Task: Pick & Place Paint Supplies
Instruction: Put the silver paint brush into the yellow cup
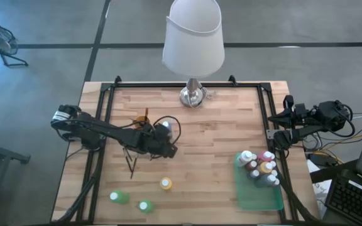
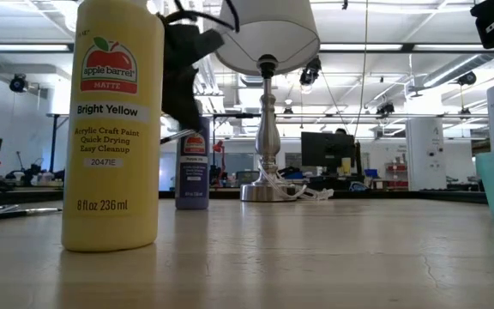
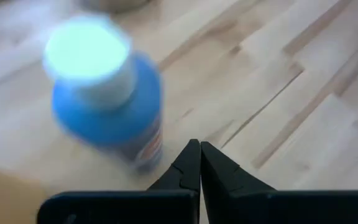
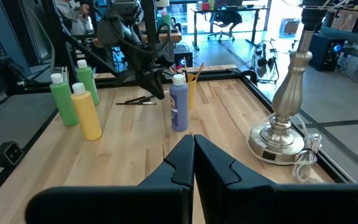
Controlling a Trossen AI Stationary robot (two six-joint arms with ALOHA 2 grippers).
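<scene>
A wooden desk (image 1: 219, 135) seen from above, with paint supplies partly sorted. Along the near edge, toward the near left corner, stand two green bottles (image 1: 119, 197), and just behind them a yellow bottle (image 1: 166, 184), all loose on the wood. At the near right corner lies a flat green tray (image 1: 256, 196), already holding a cluster of white-capped bottles (image 1: 260, 167) at its far end.

Toward the middle of the desk, left of centre, the left gripper (image 1: 168, 149) hangs low with its fingers pressed together, pinching nothing. A blue-purple bottle (image 3: 110, 106) stands upright just beside its tips, not gripped. Dark-handled paintbrushes (image 1: 129, 162) lie on the wood close by.

The right gripper (image 1: 275, 139) waits at the desk's right edge, fingers also pressed together and empty. A lamp (image 1: 193, 44) stands at the middle of the far edge.

The step in hand appears to be the approach to the blue-purple bottle. The next move likely calls for spreading the fingers, setting them around the bottle, then closing and carrying it to the tray.
</scene>
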